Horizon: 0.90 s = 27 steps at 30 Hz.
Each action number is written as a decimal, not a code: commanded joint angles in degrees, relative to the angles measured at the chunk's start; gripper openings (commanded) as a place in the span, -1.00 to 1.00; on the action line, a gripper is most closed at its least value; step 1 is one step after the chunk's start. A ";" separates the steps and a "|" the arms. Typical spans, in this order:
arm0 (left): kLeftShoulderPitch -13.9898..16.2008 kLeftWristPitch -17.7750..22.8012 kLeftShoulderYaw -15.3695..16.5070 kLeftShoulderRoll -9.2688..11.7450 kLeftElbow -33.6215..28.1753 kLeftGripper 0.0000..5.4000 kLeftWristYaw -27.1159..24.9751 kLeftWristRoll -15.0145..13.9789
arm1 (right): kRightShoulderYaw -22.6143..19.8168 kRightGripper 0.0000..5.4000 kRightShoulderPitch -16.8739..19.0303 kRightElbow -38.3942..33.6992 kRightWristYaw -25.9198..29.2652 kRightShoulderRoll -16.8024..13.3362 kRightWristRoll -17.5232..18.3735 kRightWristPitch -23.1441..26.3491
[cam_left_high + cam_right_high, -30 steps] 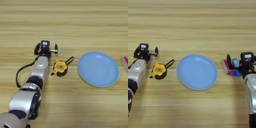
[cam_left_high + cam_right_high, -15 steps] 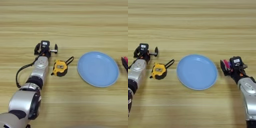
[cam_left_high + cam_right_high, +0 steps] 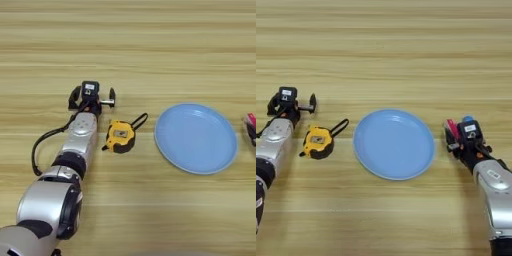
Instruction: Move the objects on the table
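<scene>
Blue tube (image 3: 467, 119), red-edged pack (image 3: 452, 129) behind right gripper (image 3: 460, 140).

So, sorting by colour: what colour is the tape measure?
Yellow with black trim, the tape measure shows best in the left eye view.

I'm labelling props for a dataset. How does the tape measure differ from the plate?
The tape measure is yellow and black, blocky, with a dark strap loop; the plate is plain light blue, round and shallow. The tape measure is much smaller than the plate. It lies nearer the left gripper; the plate lies toward the right gripper. Both rest on the table.
</scene>
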 commanded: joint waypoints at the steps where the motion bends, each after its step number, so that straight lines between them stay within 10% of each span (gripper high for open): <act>1: -0.65 0.15 -0.08 -0.06 -0.09 1.00 0.34 0.65 | 0.01 -0.45 -1.19 2.12 0.40 -0.41 -0.11 -0.78; 8: -0.63 0.15 -0.09 -0.05 -0.11 1.00 0.36 0.66 | 0.42 -0.73 -1.39 3.08 0.88 -0.33 0.01 -1.14; 27: -0.63 0.17 -0.08 -0.01 -0.10 1.00 0.36 0.66 | 2.69 -0.73 2.15 -11.69 0.93 2.35 0.70 2.40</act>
